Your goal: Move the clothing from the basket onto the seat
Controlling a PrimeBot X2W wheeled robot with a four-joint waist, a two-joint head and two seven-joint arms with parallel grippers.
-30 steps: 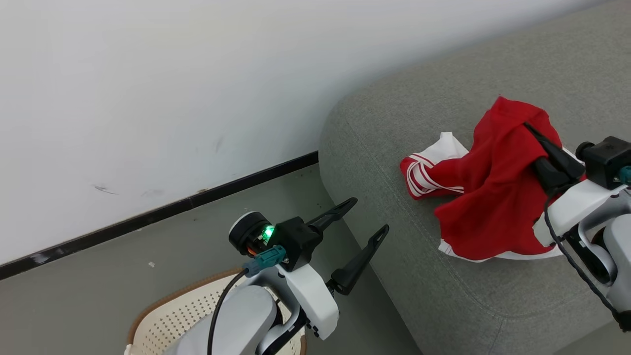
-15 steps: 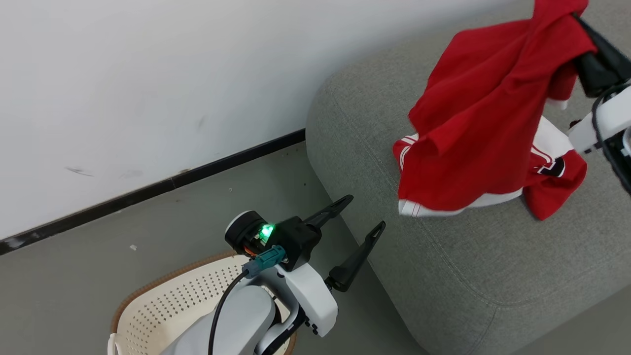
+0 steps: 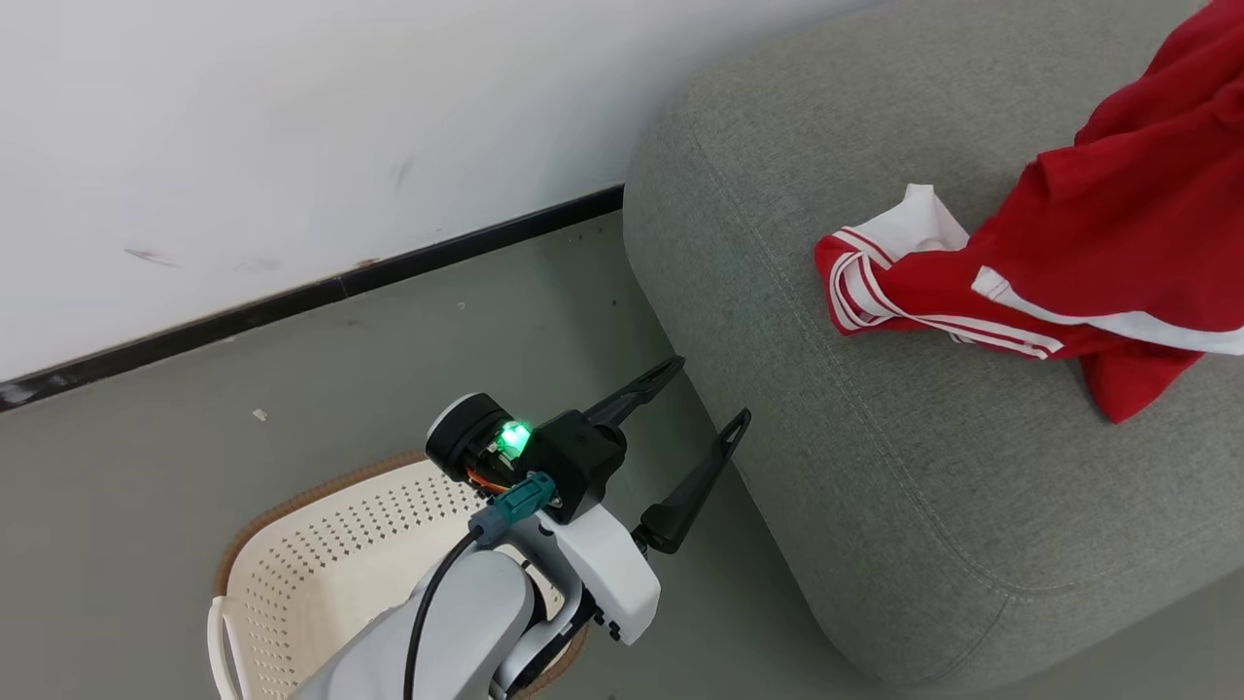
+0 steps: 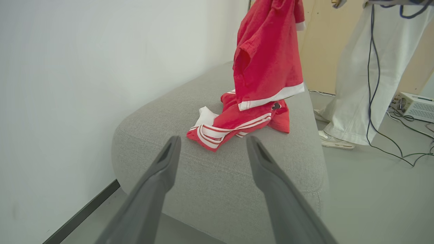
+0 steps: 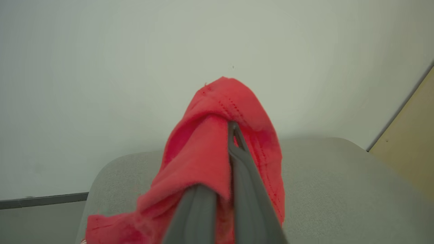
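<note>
A red garment with a white hem [image 3: 1137,204] hangs over the grey seat [image 3: 875,467], and my right gripper [image 5: 233,130] is shut on its top fold. In the left wrist view this garment [image 4: 268,57] dangles above a second red piece with white stripes [image 4: 230,123]. That striped piece [image 3: 875,287] lies crumpled on the seat. My left gripper [image 3: 711,389] is open and holds nothing. It hovers by the seat's left corner, above the cream basket [image 3: 292,510]. My left arm covers part of the basket, and the part of its inside that shows is bare.
A white wall with a dark baseboard [image 3: 292,297] runs behind the grey floor. A person in white trousers [image 4: 356,78] stands beyond the seat's far end, beside trailing cables [image 4: 376,112] and a white box [image 4: 415,106].
My right gripper has lifted the red garment up off the seat, uncovering the striped piece beneath. The head camera has shifted. My left gripper stays open in the same pose.
</note>
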